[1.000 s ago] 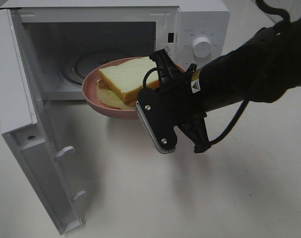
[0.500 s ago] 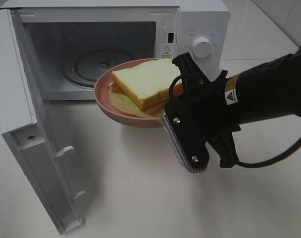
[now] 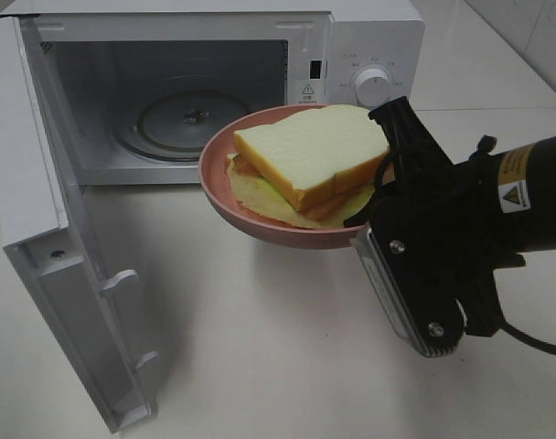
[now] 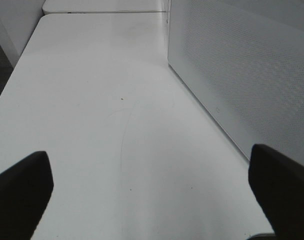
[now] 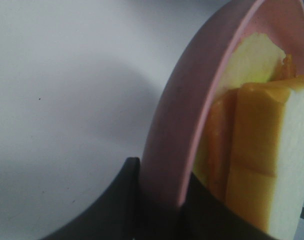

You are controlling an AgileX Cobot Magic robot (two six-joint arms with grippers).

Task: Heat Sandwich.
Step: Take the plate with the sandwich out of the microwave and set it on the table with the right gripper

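The sandwich [image 3: 310, 151], pale bread with an orange-brown crust and yellow filling, lies on a round pink plate [image 3: 251, 218]. The plate hangs in the air in front of the open microwave [image 3: 369, 37], above the table. My right gripper [image 3: 371, 212] is shut on the plate's right rim. The right wrist view shows the plate [image 5: 192, 125] edge-on between the dark fingers [image 5: 127, 200], with the sandwich [image 5: 262, 150] close behind. My left gripper [image 4: 152, 200] stands open over bare table, nothing between its fingertips [image 4: 19, 195].
The microwave door [image 3: 49, 229] swings wide open to the left, its lower corner near the table's front. The glass turntable [image 3: 182, 114] lies inside the cavity. In the left wrist view the outer face of the microwave's open door stands over the white table [image 4: 92, 100].
My right gripper has carried the plate with the sandwich to the right and toward the front, away from the microwave's opening. The left gripper's view shows no earlier frame.
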